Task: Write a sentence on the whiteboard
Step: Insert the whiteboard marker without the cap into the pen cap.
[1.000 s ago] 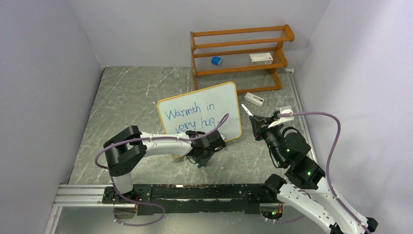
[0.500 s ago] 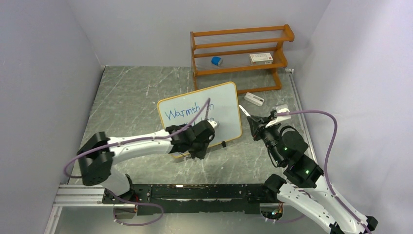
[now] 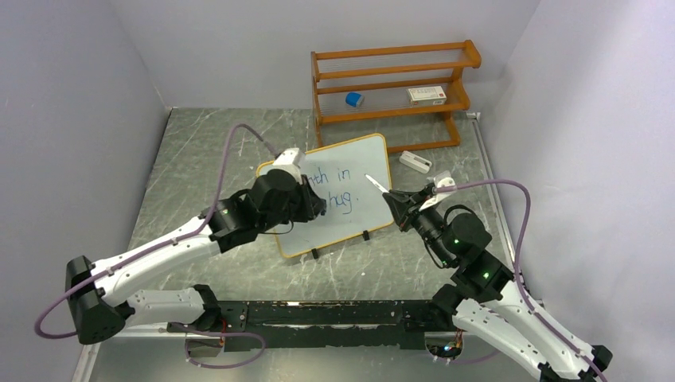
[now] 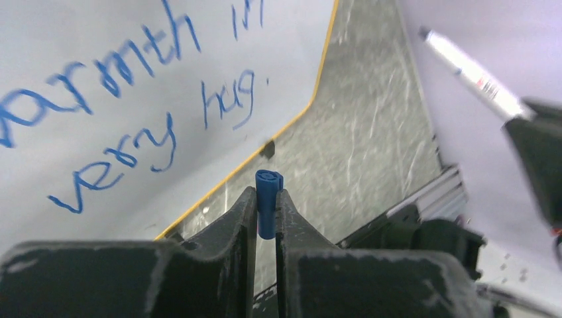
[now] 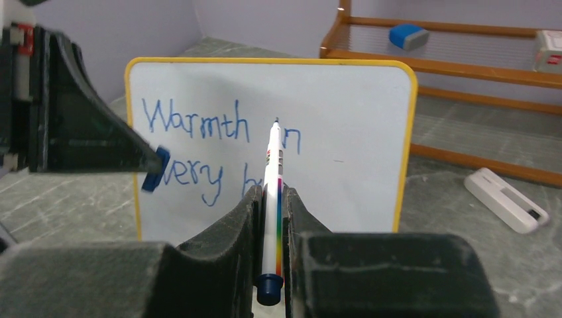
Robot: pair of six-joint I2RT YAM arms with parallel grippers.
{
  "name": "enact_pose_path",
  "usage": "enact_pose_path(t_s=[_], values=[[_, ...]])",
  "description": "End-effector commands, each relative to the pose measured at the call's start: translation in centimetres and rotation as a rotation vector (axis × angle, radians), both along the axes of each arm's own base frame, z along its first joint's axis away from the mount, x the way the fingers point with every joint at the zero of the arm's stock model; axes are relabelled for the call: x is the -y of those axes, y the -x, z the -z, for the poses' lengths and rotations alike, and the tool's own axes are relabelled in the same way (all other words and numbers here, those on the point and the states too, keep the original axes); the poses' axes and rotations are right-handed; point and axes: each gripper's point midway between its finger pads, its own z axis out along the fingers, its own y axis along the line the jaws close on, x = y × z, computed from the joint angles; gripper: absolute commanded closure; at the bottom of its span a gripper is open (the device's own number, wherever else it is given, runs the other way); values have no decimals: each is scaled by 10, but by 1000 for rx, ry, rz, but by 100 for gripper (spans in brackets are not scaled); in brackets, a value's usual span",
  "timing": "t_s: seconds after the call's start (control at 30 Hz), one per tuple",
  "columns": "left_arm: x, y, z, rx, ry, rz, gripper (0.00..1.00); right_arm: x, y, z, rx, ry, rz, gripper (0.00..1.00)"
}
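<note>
The orange-framed whiteboard (image 3: 360, 219) stands mid-frame on the worktop (image 3: 207, 159), its blue sentence (image 5: 199, 149) reading "Warmth in very hug." Left claw (image 4: 265, 200) pinches a blue cap (image 4: 268, 180); right claw (image 5: 272, 199), a marker (image 5: 273, 156).

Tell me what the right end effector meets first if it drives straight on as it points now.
Probably the whiteboard: the marker clamped in the right end effector aims at its face amid the sentence, though depth is unclear.
</note>
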Motion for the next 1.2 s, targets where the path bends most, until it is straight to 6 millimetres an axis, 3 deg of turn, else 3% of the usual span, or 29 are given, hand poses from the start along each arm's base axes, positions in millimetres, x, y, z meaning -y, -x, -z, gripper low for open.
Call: enact_pose_path(t_s=[0.0, 0.3, 0.6, 0.87, 1.17], values=[[-15, -31, -41, 71, 191, -185, 95, -18, 6, -24, 110, -81, -102, 100], [-41, -61, -84, 101, 490, -372, 95, -37, 11, -36, 226, -181, -194, 100], [-52, -67, -119, 131, 801, -449, 95, -56, 15, -49, 347, -298, -274, 100], [-50, -68, -135, 136, 903, -441, 95, -72, 16, -51, 372, -332, -312, 100], [-37, -69, -135, 112, 925, -400, 95, -86, 15, -48, 375, -322, -303, 100]])
